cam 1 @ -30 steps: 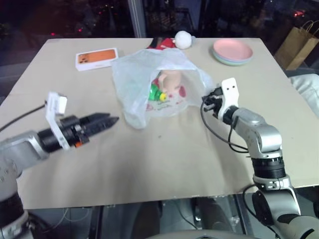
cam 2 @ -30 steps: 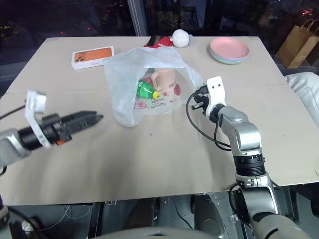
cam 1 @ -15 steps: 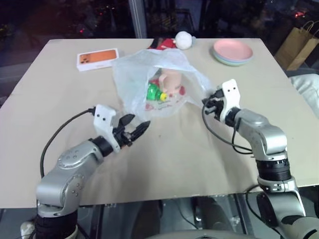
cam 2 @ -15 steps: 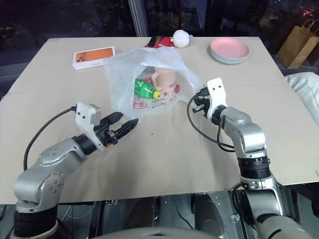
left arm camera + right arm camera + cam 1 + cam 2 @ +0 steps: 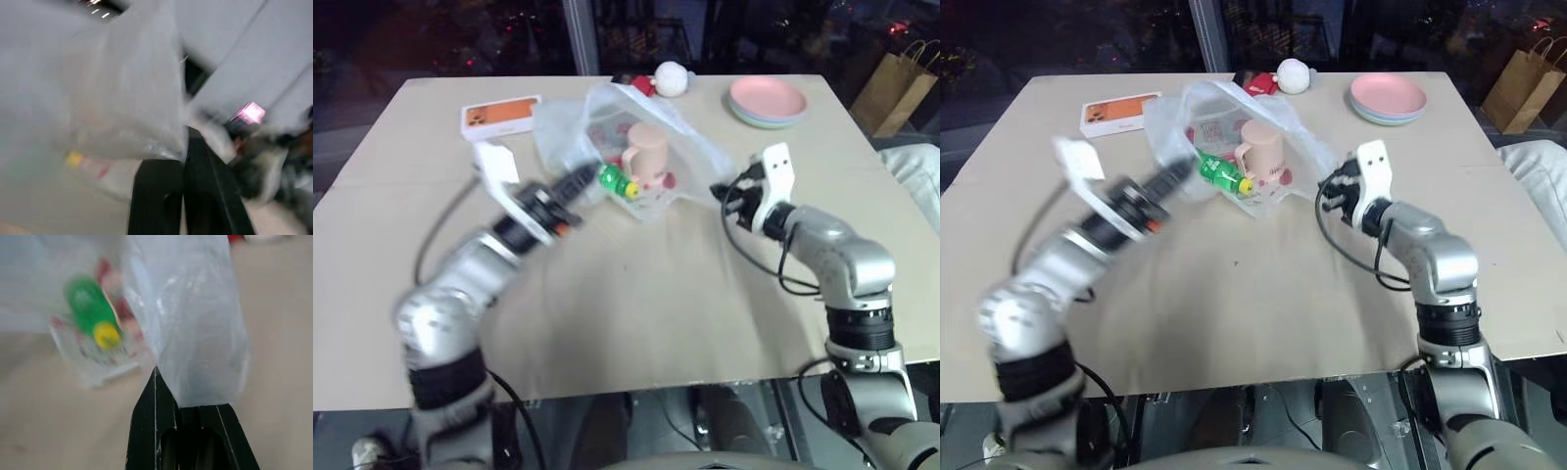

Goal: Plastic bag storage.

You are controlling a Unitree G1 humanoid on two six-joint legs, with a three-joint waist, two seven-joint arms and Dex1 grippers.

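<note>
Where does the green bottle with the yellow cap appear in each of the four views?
Left eye view: green bottle inside the plastic bag, beside the pink cup.
Right eye view: same spot.
Left wrist view: blurred; cannot tell.
Right wrist view: upper left, seen in the bag's open mouth.
Shared landmark: the bag.

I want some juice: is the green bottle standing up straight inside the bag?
No, the green bottle lies on its side inside the plastic bag, next to the pink cup, which stands upright.

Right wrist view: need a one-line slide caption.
Right gripper shut on a fold of the plastic bag, with a green bottle showing in the bag's open mouth.
</note>
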